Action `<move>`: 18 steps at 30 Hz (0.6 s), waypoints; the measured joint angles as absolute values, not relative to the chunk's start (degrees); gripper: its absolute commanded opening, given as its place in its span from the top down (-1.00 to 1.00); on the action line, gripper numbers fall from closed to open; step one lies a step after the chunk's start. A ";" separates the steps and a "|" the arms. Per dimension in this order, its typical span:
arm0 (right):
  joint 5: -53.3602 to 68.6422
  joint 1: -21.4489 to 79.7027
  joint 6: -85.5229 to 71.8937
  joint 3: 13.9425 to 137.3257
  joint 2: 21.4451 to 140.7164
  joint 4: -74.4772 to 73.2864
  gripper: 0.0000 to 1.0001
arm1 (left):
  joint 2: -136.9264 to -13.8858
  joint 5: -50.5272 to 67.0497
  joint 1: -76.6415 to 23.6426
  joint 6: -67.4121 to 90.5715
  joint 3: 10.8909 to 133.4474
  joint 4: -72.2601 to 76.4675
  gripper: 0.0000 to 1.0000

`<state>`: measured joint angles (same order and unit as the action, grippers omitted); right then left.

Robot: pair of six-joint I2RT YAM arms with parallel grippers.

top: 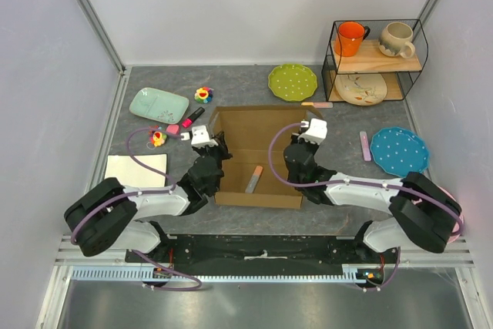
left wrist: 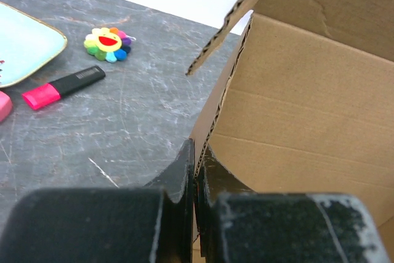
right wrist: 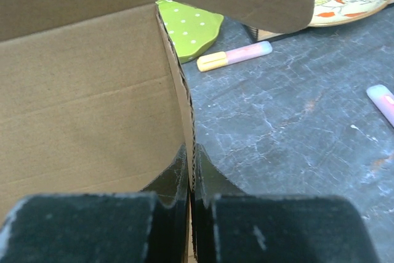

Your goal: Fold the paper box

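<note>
The paper box (top: 258,152) is brown corrugated cardboard in the middle of the table, open on top, with its walls standing. A grey and orange marker (top: 254,179) lies inside it. My left gripper (top: 218,153) is shut on the box's left wall; in the left wrist view (left wrist: 196,170) the wall's edge (left wrist: 215,115) runs between the two fingers. My right gripper (top: 291,153) is shut on the box's right wall; in the right wrist view (right wrist: 191,170) the wall's edge (right wrist: 178,84) sits pinched between the fingers.
A green dotted plate (top: 293,81), a mint tray (top: 159,104), a blue plate (top: 398,151), a wire shelf with mugs (top: 376,55), a white flat board (top: 136,169), a pink highlighter (top: 192,117), flower toys (top: 203,95) and markers (top: 364,145) lie around the box.
</note>
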<state>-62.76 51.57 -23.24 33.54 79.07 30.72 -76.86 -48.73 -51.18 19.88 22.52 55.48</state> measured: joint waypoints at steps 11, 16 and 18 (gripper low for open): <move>-61.32 51.64 -14.83 37.95 86.52 40.18 1.00 | -78.39 -46.24 -45.98 11.73 22.74 64.47 0.96; -61.47 51.31 -8.97 41.67 88.84 43.99 1.00 | -80.01 -46.02 -44.12 7.07 25.56 68.16 0.97; -61.60 51.00 -6.94 43.55 90.00 45.43 1.00 | -80.55 -45.95 -43.42 6.28 26.37 69.19 0.96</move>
<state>-61.60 51.00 -6.94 43.55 90.00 45.43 -80.55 -45.95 -43.42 6.28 26.37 69.19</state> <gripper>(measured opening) 0.050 0.034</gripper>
